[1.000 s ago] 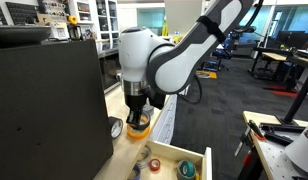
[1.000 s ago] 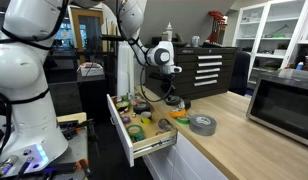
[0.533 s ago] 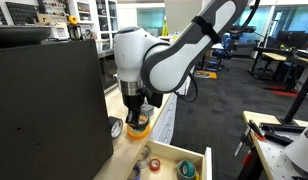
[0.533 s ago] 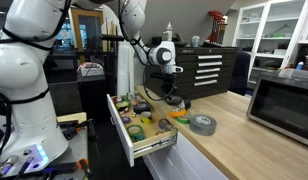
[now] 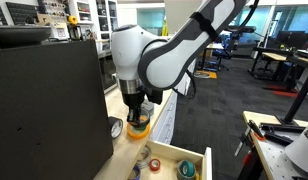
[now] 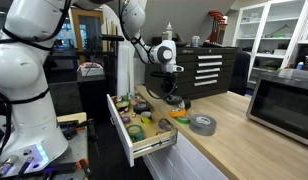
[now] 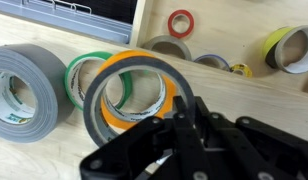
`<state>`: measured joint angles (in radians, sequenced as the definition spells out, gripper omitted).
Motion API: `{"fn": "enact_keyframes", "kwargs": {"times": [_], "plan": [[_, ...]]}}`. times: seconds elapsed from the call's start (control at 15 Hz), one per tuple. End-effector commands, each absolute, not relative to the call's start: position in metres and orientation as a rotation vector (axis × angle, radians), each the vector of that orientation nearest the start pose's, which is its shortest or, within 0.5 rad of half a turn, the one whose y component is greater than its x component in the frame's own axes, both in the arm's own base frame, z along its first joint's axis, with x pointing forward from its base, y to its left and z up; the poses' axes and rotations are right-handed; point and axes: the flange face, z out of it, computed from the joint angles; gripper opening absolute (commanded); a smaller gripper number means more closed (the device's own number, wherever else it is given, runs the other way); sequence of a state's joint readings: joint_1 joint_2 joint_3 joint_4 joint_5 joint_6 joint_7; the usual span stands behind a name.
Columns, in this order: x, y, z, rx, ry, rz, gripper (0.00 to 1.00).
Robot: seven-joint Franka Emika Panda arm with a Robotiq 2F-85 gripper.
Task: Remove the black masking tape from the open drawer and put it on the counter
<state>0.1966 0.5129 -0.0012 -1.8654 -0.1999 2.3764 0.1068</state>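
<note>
Here, in an exterior view, the gripper (image 5: 137, 110) hangs at the middle of the frame, just above a yellow-orange roll (image 5: 140, 127) on the counter (image 5: 119, 153). A black roll (image 5: 115, 128) stands just to the left of it, and the open drawer (image 5: 199, 160) is at the bottom of the frame. The tape itself is too small to tell here.

In an exterior view from another place, the gripper (image 6: 172, 100) is over the counter (image 6: 234, 140), between the open drawer (image 6: 120, 125) and the grey roll (image 6: 202, 123).

In the wrist view, the black masking tape (image 7: 91, 112) fills the centre. It is held flat, its hole facing up to the camera, and the yellow-orange roll (image 7: 134, 72) shows through it. The gripper (image 7: 184, 108) comes from the bottom and its fingers (image 7: 201, 118) appear closed on the lower right rim of the ring. A green roll (image 7: 76, 68) and the grey roll (image 7: 19, 85) lie left on the counter (image 7: 44, 155).
</note>
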Motion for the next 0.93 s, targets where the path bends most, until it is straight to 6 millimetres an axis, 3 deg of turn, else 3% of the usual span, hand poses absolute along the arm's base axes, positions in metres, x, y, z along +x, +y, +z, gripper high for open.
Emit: {"fn": "enact_keyframes", "kwargs": {"times": [0.0, 0.6, 0.87], "plan": [[0.6330, 0.1212, 0.2438, -3.261, -0.410, 0.015, 0.38], [0.6343, 0.1209, 0.2455, -3.253, -0.462, 0.040, 0.95], [0.6325, 0.1253, 0.2454, -3.223, -0.395, 0.058, 1.00]]}}
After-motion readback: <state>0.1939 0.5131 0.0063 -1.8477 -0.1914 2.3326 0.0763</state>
